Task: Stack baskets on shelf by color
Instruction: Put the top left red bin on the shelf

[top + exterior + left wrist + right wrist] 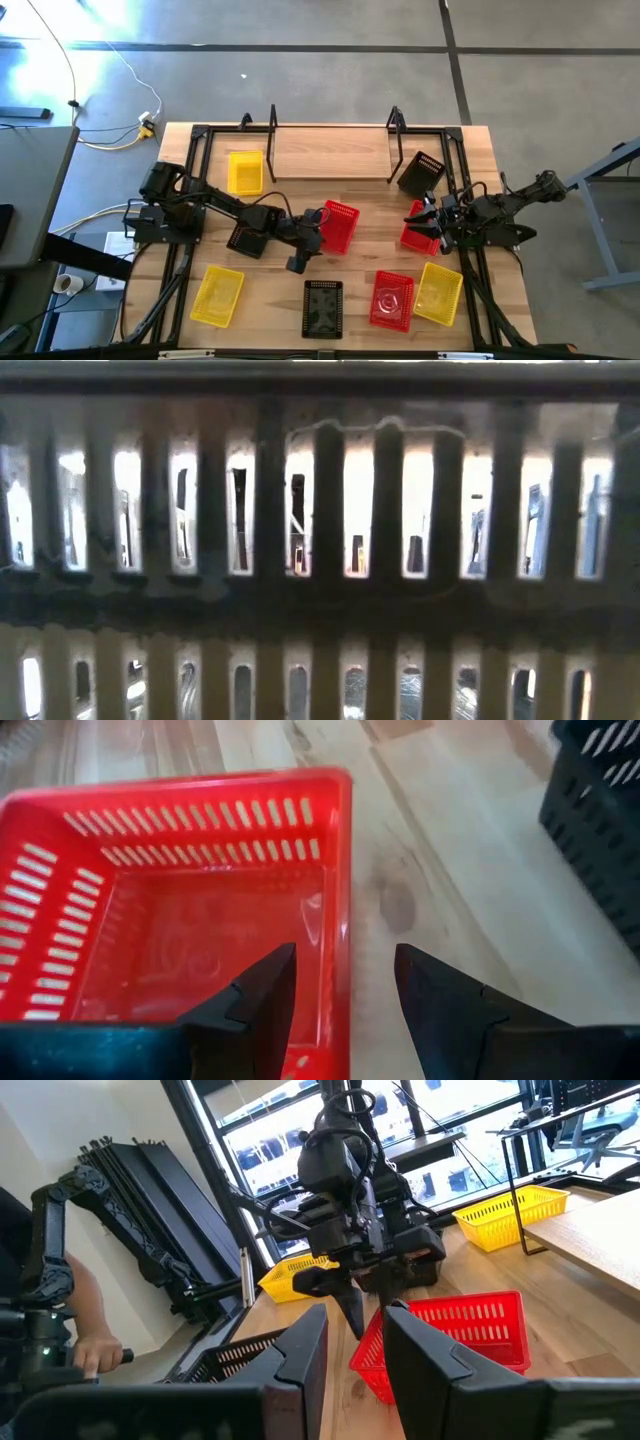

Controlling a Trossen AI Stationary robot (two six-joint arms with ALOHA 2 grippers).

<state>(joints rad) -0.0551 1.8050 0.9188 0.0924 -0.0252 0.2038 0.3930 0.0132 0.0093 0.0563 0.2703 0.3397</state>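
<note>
The left end effector (340, 1005) sits part open with one finger inside the red basket (340, 226) and the other just outside its wall, so it's straddling the rim, not pinching yet. That basket sits on the table (290, 195) just in front of the shelf (330, 155), near its middle. To do this bit well I'd drop a little deeper over the wall, close square on it rather than at a corner, then lift straight up so the basket doesn't swing or drag.

The right end effector (425, 215) is over by the shelf's right end, next to a second red basket (418, 238). Its fingers stand narrowly apart and I can't see anything between them in the right wrist view.

A yellow basket (245, 172) sits by the shelf's left frame, a black basket (421, 172) leans at its right frame.

Hard to make out: the low view is basically blocked by dark basket mesh right up against the lens. Another black basket in front of the shelf's left end is mostly hidden under the left arm.
</note>
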